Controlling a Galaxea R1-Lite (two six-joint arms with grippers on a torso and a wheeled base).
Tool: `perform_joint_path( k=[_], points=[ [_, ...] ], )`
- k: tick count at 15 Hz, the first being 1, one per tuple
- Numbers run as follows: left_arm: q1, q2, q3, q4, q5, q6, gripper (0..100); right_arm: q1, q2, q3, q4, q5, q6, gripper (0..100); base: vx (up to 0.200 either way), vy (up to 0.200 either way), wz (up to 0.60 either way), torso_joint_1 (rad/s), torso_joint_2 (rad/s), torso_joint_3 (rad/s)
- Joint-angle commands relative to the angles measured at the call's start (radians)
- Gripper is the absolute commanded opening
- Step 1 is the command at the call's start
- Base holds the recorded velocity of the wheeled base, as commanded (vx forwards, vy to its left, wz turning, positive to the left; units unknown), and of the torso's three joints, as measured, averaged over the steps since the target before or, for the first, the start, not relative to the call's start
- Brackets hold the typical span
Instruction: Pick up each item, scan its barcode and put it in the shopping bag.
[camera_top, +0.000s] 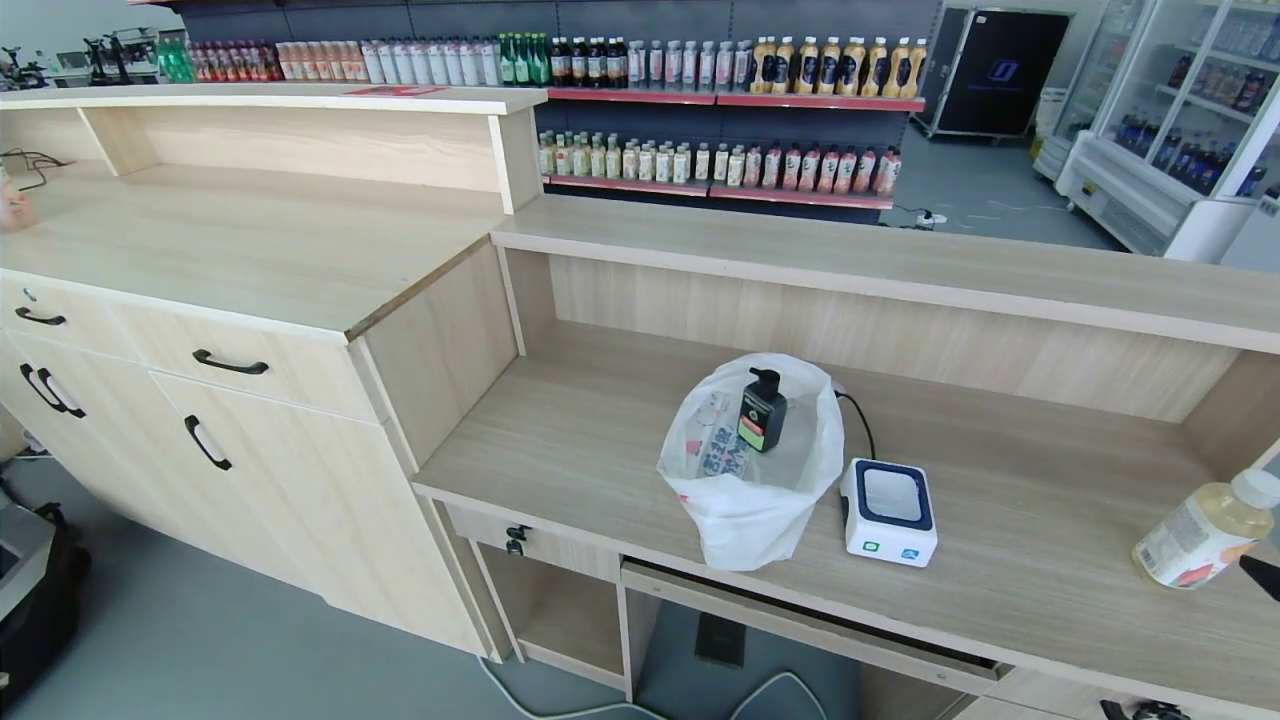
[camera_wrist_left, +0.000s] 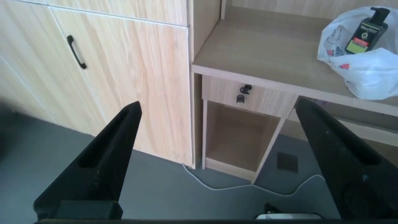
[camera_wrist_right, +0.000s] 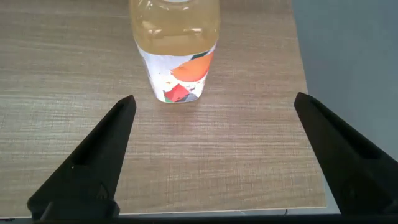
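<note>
Both spread: left tool (camera_wrist_left: 217, 106), right tool (camera_wrist_right: 214, 98) before cylindrical plastic bottle (camera_wrist_right: 177, 56), woodgrain counter (camera_wrist_right: 74, 56).

The left jaws are two matt black fingers (camera_wrist_left: 93, 168), each a flat wedge, broad at the root and narrowing to a blunt tip. The right jaws have the same black wedge fingers (camera_wrist_right: 87, 168); one dark tip shows just beside the bottle (camera_top: 1205, 530).
</note>
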Motion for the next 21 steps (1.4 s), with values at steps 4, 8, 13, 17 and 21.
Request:
perform_joint_path(
  k=[4,8,13,17,21],
  points=[
    [0.000,0.001,0.000,0.000,0.000,0.000,100,0.080,0.076,-0.003,-0.075,-0.013,0.012,100,0.000,0.000,0.00,0.000,0.00,0.000],
    [0.000,0.000,0.000,0.000,0.000,0.000,100,0.119,0.122,-0.023,-0.168,-0.090,0.029,100,0.000,0.000,0.00,0.000,0.00,0.000],
    [0.000,0.000,0.000,0.000,0.000,0.000,100,0.181,0.164,-0.055,-0.207,-0.131,0.102,100,0.000,0.000,0.00,0.000,0.00,0.000],
    [0.000,0.000,0.000,0.000,0.000,0.000,100,0.224,0.181,-0.064,-0.233,-0.203,0.113,100,0.000,0.000,0.00,0.000,0.00,0.000],
    [0.000,0.000,0.000,0.000,0.000,0.000,100,0.241,0.211,-0.093,-0.243,-0.246,0.110,100,0.000,0.000,0.00,0.000,0.00,0.000]
  ],
)
